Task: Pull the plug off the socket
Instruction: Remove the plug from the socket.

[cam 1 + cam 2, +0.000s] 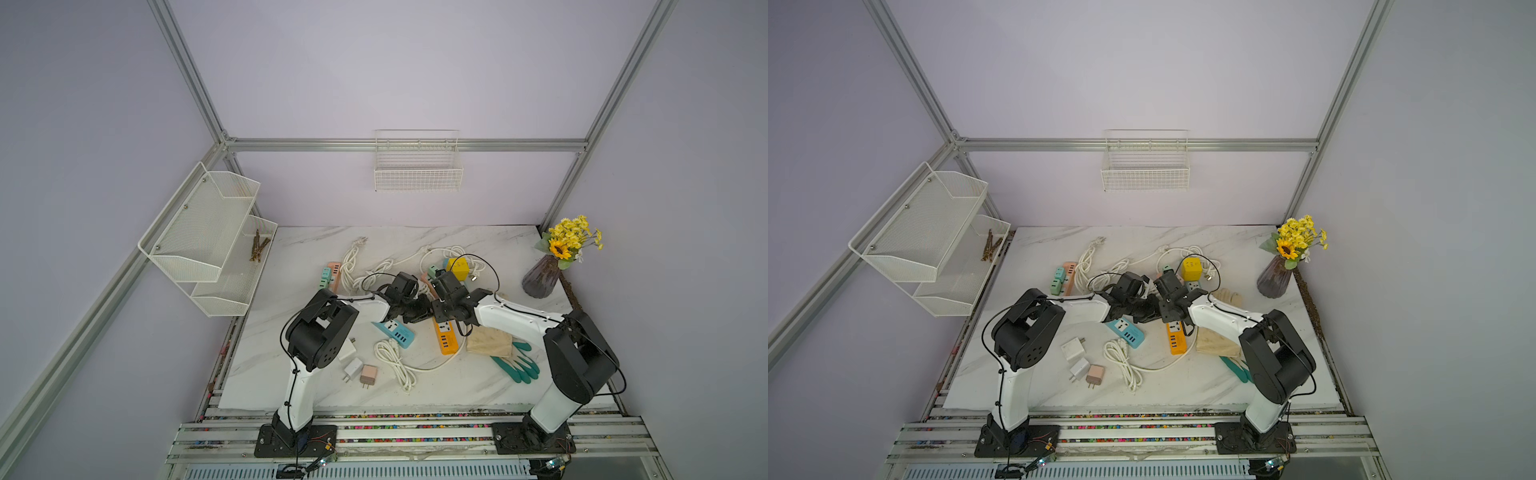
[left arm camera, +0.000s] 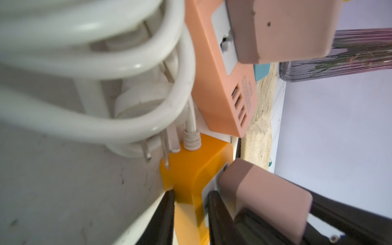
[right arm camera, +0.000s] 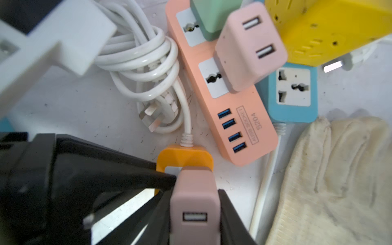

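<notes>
Pink plug (image 3: 194, 203), pinched by the right gripper (image 3: 196, 186), may drag up its orange strip (image 3: 184, 156) if the left gripper (image 2: 191, 197), clamping it from nine o'clock, slips.

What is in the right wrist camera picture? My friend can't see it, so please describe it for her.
The right gripper pinches a pink plug that sits in an orange power strip. Beyond it lie a peach power strip with four blue ports, a coiled white cable and a cream glove.
</notes>
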Available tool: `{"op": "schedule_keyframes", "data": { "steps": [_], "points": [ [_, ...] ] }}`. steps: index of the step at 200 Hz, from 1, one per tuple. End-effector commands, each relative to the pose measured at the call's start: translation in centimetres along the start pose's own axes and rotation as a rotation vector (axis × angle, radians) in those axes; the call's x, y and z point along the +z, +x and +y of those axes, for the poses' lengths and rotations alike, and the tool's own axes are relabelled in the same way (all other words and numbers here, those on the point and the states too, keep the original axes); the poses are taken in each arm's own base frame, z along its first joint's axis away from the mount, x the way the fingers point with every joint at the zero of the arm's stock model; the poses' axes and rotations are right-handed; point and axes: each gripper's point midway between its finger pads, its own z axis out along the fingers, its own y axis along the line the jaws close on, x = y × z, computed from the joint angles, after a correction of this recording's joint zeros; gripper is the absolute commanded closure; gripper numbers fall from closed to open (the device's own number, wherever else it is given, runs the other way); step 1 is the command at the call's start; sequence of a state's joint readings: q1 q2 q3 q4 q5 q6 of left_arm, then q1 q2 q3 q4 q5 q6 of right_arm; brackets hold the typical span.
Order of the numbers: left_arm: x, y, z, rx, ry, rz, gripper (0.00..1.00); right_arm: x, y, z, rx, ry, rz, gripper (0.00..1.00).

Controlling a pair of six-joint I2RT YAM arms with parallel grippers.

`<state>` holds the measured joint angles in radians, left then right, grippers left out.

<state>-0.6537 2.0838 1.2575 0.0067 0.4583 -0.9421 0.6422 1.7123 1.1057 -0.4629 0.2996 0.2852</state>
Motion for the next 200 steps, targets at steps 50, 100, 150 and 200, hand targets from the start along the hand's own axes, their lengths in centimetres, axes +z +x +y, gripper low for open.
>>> {"op": "schedule_keyframes", "data": {
  "steps": [50, 100, 150, 200],
  "points": [
    [1.4, 3.3, 10.1, -0.089, -0.312, 0.059, 0.71, -3.3, -2.1, -1.6, 0.17, -0.164, -0.076, 0.8],
    [0.8, 2.7, 7.8, -0.027, -0.234, 0.048, 0.7, -6.1, -3.5, -1.3, 0.185, -0.234, -0.171, 0.8],
    [-3.7, 1.2, 0.3, 0.249, 0.005, -0.034, 0.63, -9.7, -5.0, -2.1, 0.243, -0.315, -0.333, 0.8],
    [-11.5, 0.9, -4.2, 0.559, 0.11, -0.246, 0.57, -14.8, -5.6, -0.6, 0.251, -0.624, -0.55, 0.8]
  ]
}}
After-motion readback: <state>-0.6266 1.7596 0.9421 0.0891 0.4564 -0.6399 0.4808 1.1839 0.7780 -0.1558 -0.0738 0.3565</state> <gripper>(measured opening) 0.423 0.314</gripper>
